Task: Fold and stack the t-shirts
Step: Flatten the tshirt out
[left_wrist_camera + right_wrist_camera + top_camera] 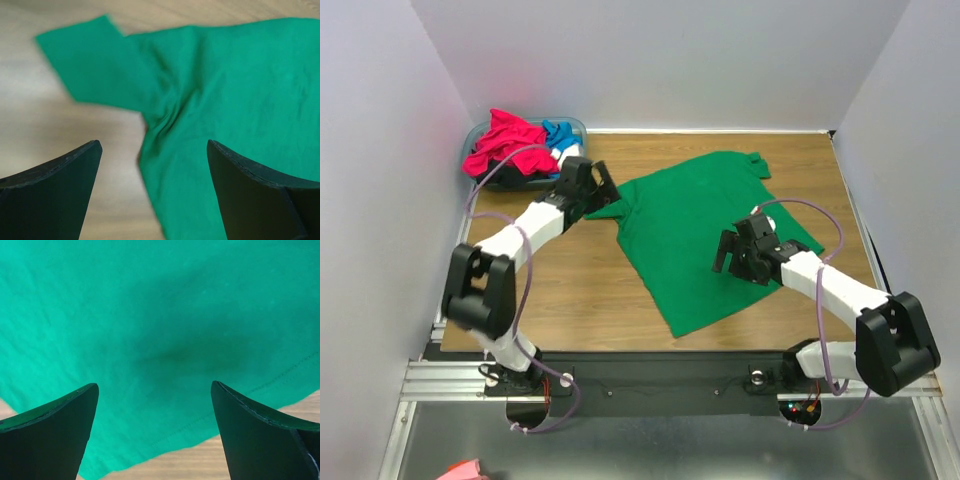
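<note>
1. Jaws wide open and empty on left gripper (154,165) and right gripper (155,405), both hovering over the green shirt (690,220)
2. shirt's spread out on the table (570,290)
3. soft, light, floppy, so I'd pinch the hem corners

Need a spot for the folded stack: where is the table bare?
Bare wood: near left, between the left arm and the green t-shirt; also the far strip between the basin and the shirt's collar. Crowded: the far-left corner, basin heaped with other t-shirts.
</note>
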You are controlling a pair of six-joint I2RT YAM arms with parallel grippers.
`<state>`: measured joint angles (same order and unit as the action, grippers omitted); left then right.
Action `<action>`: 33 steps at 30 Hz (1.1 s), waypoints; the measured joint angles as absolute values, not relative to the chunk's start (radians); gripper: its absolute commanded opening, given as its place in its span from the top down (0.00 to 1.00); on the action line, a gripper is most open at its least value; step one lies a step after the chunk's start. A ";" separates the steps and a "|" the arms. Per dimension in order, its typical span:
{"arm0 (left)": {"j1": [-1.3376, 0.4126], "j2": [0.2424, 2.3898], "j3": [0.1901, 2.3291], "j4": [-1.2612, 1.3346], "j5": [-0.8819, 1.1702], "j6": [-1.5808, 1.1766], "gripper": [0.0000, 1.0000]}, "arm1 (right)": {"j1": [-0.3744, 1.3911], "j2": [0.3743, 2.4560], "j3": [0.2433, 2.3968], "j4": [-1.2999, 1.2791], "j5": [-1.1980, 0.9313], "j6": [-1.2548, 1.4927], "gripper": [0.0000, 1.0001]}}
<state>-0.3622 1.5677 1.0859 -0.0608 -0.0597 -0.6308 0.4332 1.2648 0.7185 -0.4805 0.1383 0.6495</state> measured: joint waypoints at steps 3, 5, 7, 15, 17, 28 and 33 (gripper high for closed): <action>-0.364 1.728 1.237 -0.018 -0.039 -0.593 0.02 | 0.433 1.304 0.719 -0.458 0.169 0.680 0.00; -0.364 1.805 1.301 -0.005 -0.038 -0.577 0.02 | 0.433 1.343 0.719 -0.453 0.202 0.704 0.00; -0.364 1.881 1.341 -0.002 -0.038 -0.566 0.02 | 0.426 1.388 0.719 -0.453 0.241 0.726 0.00; -0.365 1.984 1.309 -0.007 -0.040 -0.563 0.02 | 0.353 1.535 0.826 -0.444 0.325 0.718 0.00; -0.371 1.975 1.286 0.019 -0.039 -0.566 0.02 | 0.339 1.573 0.859 -0.445 0.340 0.706 0.00; -0.677 1.597 0.788 0.142 -0.006 -0.789 0.02 | 0.196 1.936 1.294 -0.420 0.321 0.487 0.00; -0.844 1.477 0.717 0.046 -0.007 -0.919 0.02 | 0.191 2.017 1.406 -0.385 0.306 0.389 0.00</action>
<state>-0.8436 1.4773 0.7174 0.0463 -0.0074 -0.9188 0.1913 2.0167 1.4055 -0.3847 0.3061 0.3893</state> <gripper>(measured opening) 0.985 0.997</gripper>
